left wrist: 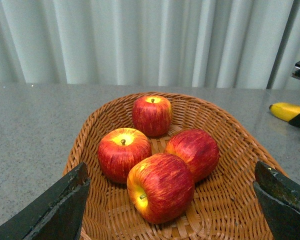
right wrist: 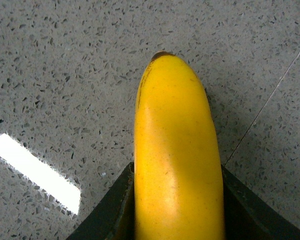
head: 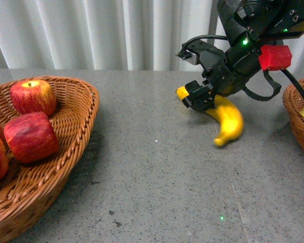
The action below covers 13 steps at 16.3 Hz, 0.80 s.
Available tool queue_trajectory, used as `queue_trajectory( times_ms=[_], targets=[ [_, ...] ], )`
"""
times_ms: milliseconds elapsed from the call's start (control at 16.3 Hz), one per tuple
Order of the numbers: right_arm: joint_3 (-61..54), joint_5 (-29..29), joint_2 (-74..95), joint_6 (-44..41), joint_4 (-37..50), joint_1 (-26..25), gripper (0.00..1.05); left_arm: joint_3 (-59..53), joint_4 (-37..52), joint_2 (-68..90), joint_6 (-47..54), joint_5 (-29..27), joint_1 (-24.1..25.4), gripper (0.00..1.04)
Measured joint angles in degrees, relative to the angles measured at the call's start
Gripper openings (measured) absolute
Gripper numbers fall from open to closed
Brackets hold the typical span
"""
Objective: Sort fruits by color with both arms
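On your left, four apples sit in the left basket; the left gripper hangs above, jaws spread. Right gripper is closing on the banana by the right basket. No readable writing.

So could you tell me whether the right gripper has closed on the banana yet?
Not yet, still closing on it. In the right wrist view the right gripper has its fingers on either side of the banana.

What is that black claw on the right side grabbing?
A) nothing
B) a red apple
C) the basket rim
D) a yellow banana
D: the right gripper is closing around a yellow banana, whose body fills the space between the fingers in the right wrist view.
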Motion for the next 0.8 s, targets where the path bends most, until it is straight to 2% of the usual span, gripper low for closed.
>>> queue_trajectory(
  times_ms=[61,123,246,430,552,798],
  targets=[
    [0.00,-0.48,0.00,0.92,0.72,0.00,0.38,0.00,0.00,0.00,-0.02,0.00,0.00,0.98],
    [0.00,-1.44,-0.04,2.25,1.60,-0.11,0.37,0.00,0.00,0.00,0.00,0.00,0.00,0.98],
    [-0.02,-6.29,-1.18,6.99,4.26,-0.87,0.36,0.00,0.00,0.00,0.00,0.00,0.00,0.98],
    [-3.74,-15.50,-9.16,15.39,13.33,-3.78,0.36,0.00,0.00,0.00,0.00,-0.02,0.00,0.98],
    [-8.90,-19.96,-17.64,19.39,18.18,-8.13,0.36,0.00,0.00,0.00,0.00,0.00,0.00,0.98],
    [-25.05,-23.82,-28.11,18.88,24.57,-19.67,0.36,0.00,0.00,0.00,0.00,-0.02,0.00,0.98]
  ],
)
